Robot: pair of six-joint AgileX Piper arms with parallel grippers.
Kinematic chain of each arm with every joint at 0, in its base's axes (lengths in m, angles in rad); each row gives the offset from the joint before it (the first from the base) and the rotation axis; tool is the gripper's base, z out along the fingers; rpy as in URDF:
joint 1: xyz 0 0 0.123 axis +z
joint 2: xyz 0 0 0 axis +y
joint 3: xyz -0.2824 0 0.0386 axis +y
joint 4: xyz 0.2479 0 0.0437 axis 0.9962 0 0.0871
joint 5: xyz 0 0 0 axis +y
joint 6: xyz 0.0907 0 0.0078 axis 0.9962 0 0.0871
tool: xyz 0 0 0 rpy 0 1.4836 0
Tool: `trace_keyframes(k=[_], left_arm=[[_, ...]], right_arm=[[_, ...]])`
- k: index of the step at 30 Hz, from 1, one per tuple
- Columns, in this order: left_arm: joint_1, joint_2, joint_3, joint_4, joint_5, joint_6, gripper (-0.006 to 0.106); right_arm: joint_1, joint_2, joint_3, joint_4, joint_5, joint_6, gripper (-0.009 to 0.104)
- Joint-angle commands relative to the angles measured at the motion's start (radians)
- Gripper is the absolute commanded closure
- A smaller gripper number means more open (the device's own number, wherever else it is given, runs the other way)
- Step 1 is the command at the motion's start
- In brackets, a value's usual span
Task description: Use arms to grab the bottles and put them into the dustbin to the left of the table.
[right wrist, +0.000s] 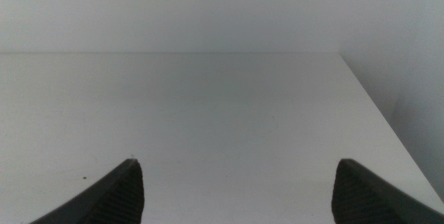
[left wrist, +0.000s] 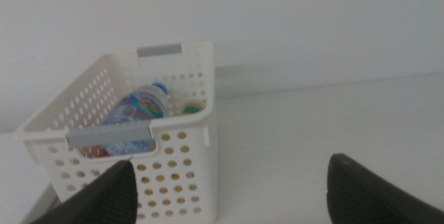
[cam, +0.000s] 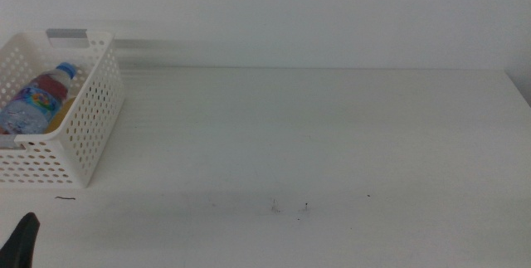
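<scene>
White perforated plastic forms the dustbin (cam: 79, 131), which stands at the far left of the counter (cam: 332, 135) with a grey handle bar on its far wall. Inside it lies the clear water bottle (cam: 33, 102), blue cap toward the far end, and a patch of yellow from the tea bottle (cam: 60, 119) shows beside it; in the left wrist view a bit of red (left wrist: 97, 152) sits low behind the near handle, too hidden to name. The left claw (left wrist: 229, 189) hangs just before the dustbin's near wall, its jaws spread wide and holding nothing. The right claw (right wrist: 236, 189) is likewise wide apart and empty, over bare counter near the right edge, well away from the dustbin.
</scene>
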Motion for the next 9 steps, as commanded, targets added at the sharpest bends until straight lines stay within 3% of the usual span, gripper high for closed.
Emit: trace_keyframes(k=[1,9], left_arm=[[0.002,-0.008,0.000,0.000,-0.023,-0.008,0.007],[0.000,-0.008,0.000,0.001,-0.029,-0.008,0.007]], right_arm=[[-0.010,-0.005,0.003,0.001,-0.009,-0.004,0.010],[-0.010,-0.005,0.003,0.001,-0.011,-0.004,0.010]])
